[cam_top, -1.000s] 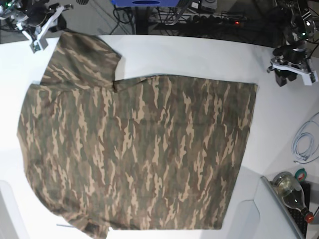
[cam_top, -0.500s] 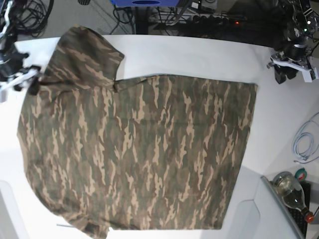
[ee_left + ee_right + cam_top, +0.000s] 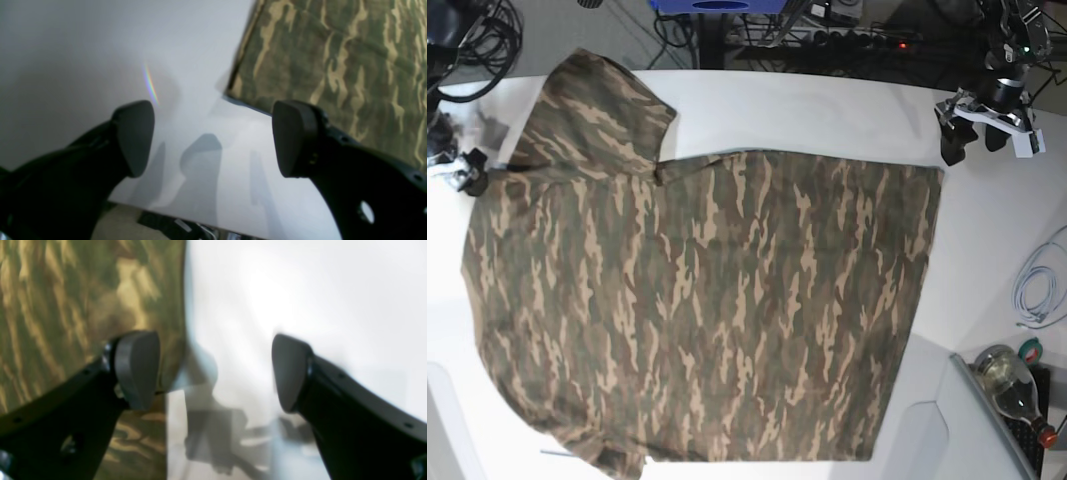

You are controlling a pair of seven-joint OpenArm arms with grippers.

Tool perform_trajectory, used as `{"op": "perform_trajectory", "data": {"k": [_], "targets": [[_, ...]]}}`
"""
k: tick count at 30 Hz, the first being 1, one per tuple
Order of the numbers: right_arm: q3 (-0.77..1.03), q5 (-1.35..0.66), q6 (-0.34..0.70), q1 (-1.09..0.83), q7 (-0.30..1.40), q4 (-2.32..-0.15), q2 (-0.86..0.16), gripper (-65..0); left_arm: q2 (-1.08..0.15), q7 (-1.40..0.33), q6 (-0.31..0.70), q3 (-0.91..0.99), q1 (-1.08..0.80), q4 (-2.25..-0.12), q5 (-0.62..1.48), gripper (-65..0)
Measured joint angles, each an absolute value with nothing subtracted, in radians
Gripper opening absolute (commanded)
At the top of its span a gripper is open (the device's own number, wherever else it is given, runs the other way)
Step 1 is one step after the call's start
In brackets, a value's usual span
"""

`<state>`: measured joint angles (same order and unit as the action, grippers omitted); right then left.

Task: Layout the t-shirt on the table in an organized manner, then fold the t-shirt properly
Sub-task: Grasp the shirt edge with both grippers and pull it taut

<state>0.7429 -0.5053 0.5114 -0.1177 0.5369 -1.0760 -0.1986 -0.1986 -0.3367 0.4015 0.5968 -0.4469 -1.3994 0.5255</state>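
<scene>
The t-shirt [image 3: 707, 310] lies spread out flat on the table [image 3: 827, 115], and it covers most of the white top. One sleeve sticks out at the far corner of the t-shirt, toward the back edge of the table. My left gripper [image 3: 972, 140] hangs just past another corner of the t-shirt, close to the cloth but not on it. In my left wrist view my left gripper [image 3: 213, 140] has its two dark fingers [image 3: 133, 136] spread wide with only white table [image 3: 100, 50] between them, and the t-shirt [image 3: 333, 60] edge sits just beyond the fingertips. My right gripper [image 3: 467, 172] is at the opposite side of the t-shirt, right by the edge near the sleeve. In my right wrist view my right gripper [image 3: 215, 371] is spread wide too and holds nothing; one finger [image 3: 136, 366] is over the t-shirt [image 3: 66, 300] edge and the other is over the bare table [image 3: 300, 290]. That view is blurry, so I cannot tell if the finger touches the cloth. Past the t-shirt, near the table's front corner on my left gripper's side, a glass bottle [image 3: 1012, 385] lies in a gray bin [image 3: 972, 400], with a coiled white cable [image 3: 1042, 285] on the table near it.
</scene>
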Motion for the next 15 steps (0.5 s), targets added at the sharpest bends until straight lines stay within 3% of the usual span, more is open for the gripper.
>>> {"op": "perform_trajectory", "data": {"k": [3,6,12,15], "targets": [[0.646,-0.525,0.589,-0.131,0.530,-1.080,-0.202,-17.7,-0.202,-0.341,0.396,0.599,-0.432,-1.361,0.522,-12.7],[0.615,-0.529,0.589,-0.142,0.523,-1.085,-0.193,-23.0,-0.194,-0.342,0.398,0.598,-0.421,-1.341,0.524,-12.7],[0.583,-0.542,0.606,-0.204,0.511,-1.140,-0.179,-26.4,-0.200,-0.338,0.397,0.599,-0.419,-1.339,0.524,-12.7],[0.571,-0.532,0.603,-0.215,0.529,-1.167,-0.170,-33.9,-0.199,-0.337,0.398,0.599,-0.418,-1.338,0.525,-12.7]]}}
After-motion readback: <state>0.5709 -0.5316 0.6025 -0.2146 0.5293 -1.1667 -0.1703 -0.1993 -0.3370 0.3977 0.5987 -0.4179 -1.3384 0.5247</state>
